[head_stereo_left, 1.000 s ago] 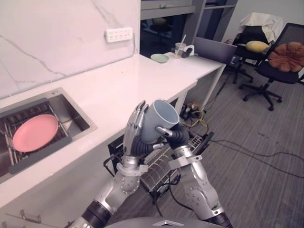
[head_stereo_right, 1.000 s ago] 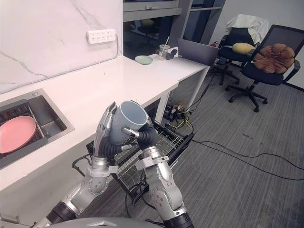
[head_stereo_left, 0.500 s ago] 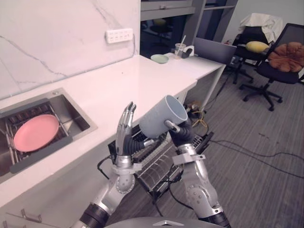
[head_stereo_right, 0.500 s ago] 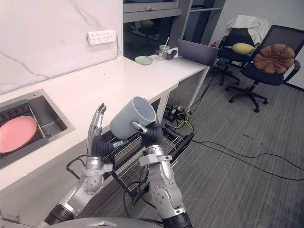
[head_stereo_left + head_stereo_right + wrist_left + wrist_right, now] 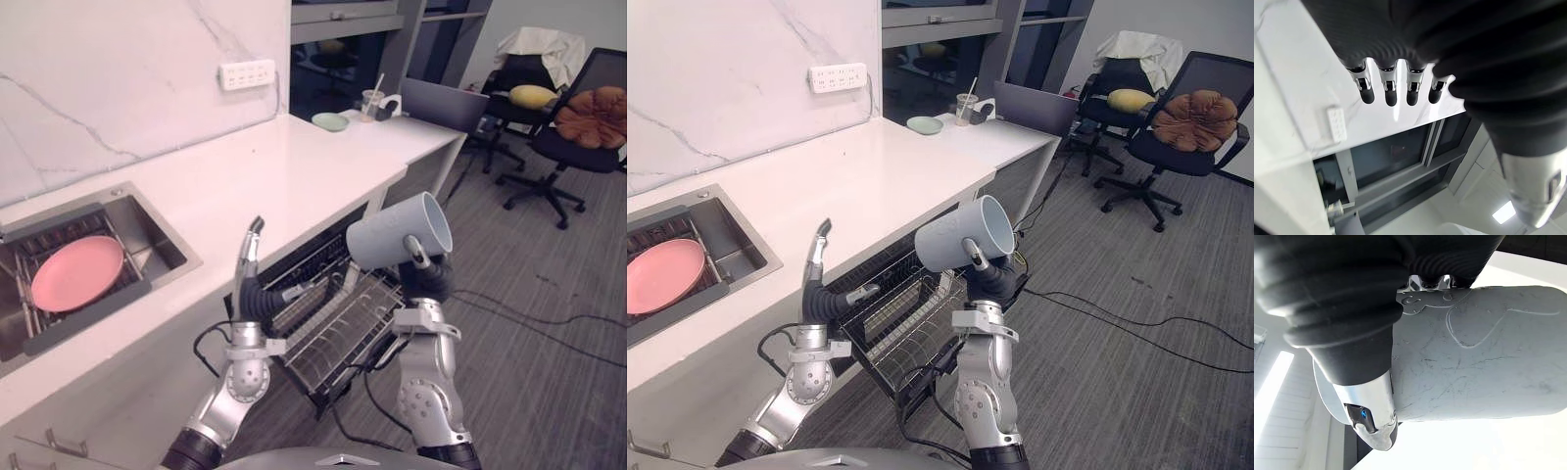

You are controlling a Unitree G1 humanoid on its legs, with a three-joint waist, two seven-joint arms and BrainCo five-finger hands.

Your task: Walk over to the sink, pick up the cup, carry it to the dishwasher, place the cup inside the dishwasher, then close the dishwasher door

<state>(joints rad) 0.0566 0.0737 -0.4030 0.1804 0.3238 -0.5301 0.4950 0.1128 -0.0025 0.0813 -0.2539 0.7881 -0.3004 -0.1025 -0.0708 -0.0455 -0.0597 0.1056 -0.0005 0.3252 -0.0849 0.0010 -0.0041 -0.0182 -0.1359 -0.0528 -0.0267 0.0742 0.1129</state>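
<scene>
The ceramic cup [image 5: 387,237] is pale grey-blue, the round plate [image 5: 76,273] pink. Grey veins run across the white marble wall panel [image 5: 118,88].

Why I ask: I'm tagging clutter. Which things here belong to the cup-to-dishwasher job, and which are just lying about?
Job: grey cup, gripped by the right hand; open left hand; pulled-out dishwasher rack; sink.
Lying about: pink plate in the sink; green dish, straw cup and laptop at the counter's far end; office chairs.

No lettering can be read anywhere (cup [image 5: 955,240] included).
</scene>
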